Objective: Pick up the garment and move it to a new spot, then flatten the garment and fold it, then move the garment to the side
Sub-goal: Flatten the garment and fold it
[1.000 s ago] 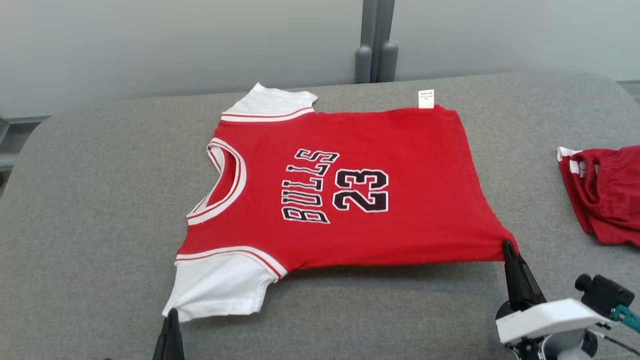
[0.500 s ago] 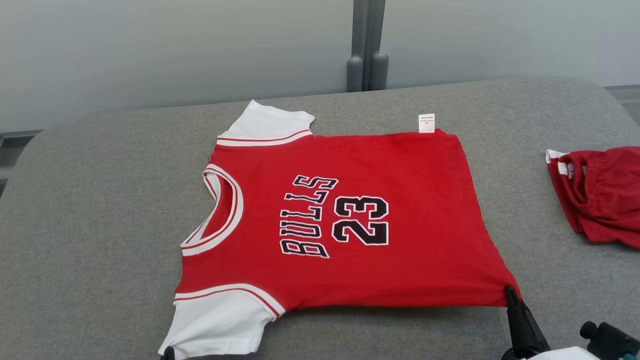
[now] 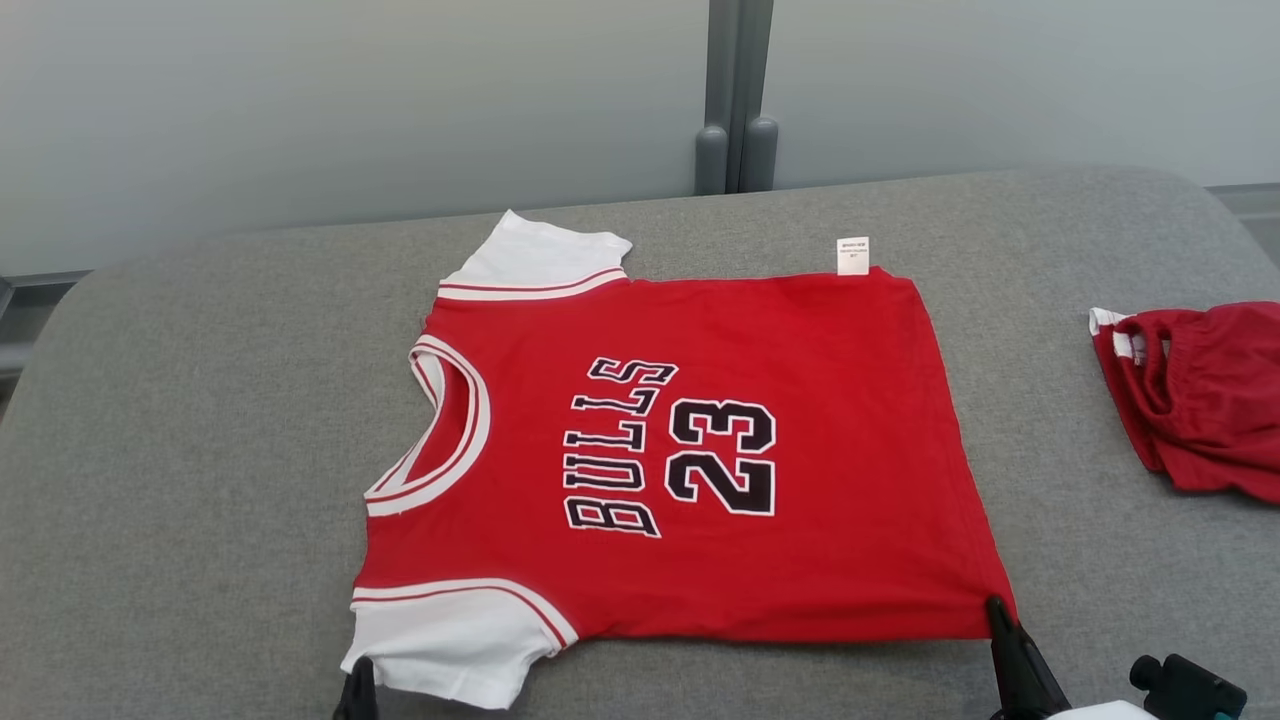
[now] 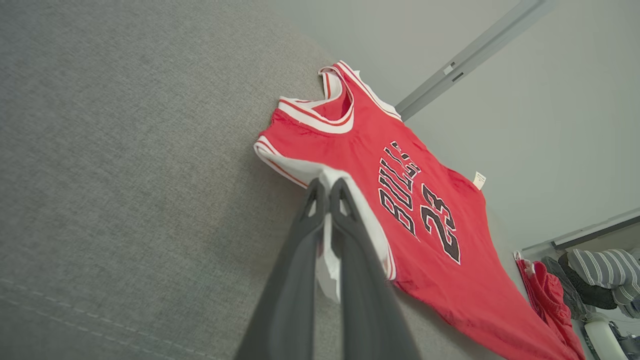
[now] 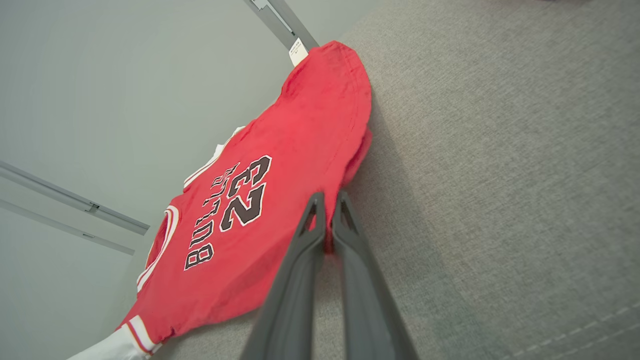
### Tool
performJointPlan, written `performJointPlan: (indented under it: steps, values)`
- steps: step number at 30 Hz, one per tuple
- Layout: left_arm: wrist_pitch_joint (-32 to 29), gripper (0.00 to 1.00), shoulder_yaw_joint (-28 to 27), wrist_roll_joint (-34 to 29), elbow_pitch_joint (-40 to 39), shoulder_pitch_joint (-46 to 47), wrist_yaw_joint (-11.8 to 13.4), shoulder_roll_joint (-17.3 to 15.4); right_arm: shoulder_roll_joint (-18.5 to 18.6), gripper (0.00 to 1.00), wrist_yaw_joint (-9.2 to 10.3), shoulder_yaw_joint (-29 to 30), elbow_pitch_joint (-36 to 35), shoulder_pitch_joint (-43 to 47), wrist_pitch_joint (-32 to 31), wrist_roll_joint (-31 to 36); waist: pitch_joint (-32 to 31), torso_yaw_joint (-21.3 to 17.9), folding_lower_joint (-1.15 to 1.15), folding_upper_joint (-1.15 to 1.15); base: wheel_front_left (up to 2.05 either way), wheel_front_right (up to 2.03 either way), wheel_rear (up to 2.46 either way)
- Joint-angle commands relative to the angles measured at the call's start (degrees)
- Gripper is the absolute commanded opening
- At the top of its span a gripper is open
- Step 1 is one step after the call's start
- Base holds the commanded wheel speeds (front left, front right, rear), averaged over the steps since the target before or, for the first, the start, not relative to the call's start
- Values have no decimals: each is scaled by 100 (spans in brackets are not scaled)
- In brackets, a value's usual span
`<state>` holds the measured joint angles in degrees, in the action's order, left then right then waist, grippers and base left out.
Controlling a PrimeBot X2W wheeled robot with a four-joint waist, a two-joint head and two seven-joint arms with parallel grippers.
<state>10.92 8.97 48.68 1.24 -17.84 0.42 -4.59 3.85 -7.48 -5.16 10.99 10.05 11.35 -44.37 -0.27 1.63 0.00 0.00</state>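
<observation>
Where the lettering can be read, we see BULLS and 23 in black with white edging across the chest of the red shirt, which lies spread flat, front up, on the grey padded top. A small white tag sticks out from the shirt's far edge; its print is too small for us to read. Our left claw is pinched tight on the shirt's near white sleeve. Our right claw is pinched tight on the shirt's near hem corner. Right of the shirt, well apart from it, lies a heap of darker red cloth. Beyond the shirt stands a pale grey-green wall with a grey upright post.
</observation>
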Motion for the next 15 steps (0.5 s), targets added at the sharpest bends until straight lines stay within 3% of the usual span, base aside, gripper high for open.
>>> performJointPlan:
  steps: [1, 9, 15]
  values:
    - [5, 0, -3, 34, 2, 139, -46, -24, -21, 0, -2, -6, 48, -103, -3, -21, -2, -3, 0, 0, 0, 0, 0]
    - [-97, 0, 209, 43, 75, 869, -155, 38, -29, 0, -2, 15, 370, -420, -87, -281, -71, 18, 0, 0, 0, 0, 0]
    - [-79, 0, 384, 75, 750, 1778, -310, 95, -15, 0, -2, 71, 694, -831, -207, -477, -129, -23, 0, 0, 0, 0, 0]
